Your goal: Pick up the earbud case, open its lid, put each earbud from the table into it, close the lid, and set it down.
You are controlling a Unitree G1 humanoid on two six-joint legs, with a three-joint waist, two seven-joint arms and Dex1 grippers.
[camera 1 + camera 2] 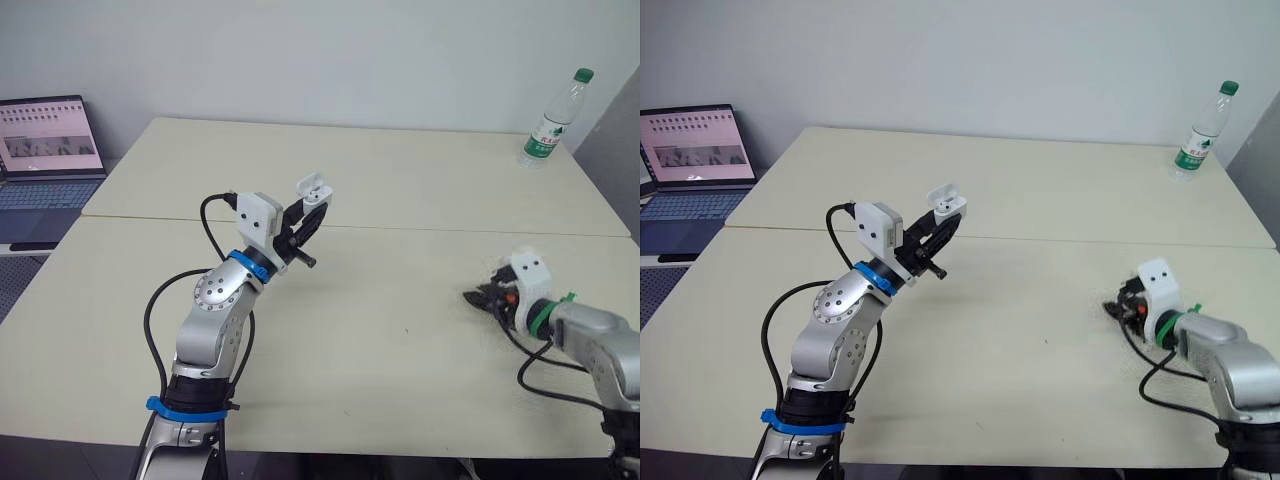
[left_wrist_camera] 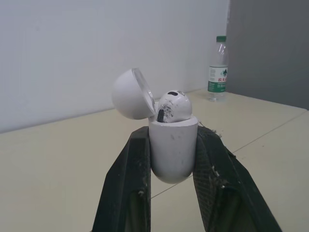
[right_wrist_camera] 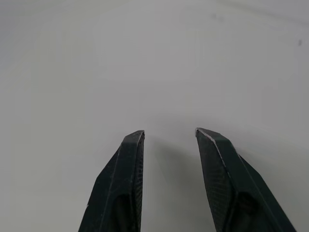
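I'm gripping the earbud case (image 2: 171, 154) in my left end effector (image 1: 316, 208), holding it up above the counter (image 1: 400, 350) just left of centre in the head views, with my fingers clamping its body from both sides. Its lid (image 2: 129, 94) is standing open, tipped back on its hinge, and one earbud (image 2: 174, 105) is sitting in the mouth, poking above the rim. My right end effector (image 3: 169, 131) is hovering low over the counter at lower right, fingers spread and carrying nothing. I'm judging pickup and opening done and one bud seated. Whether a second is hiding behind it, I can't tell. Closing the lid and setting the case down are waiting.
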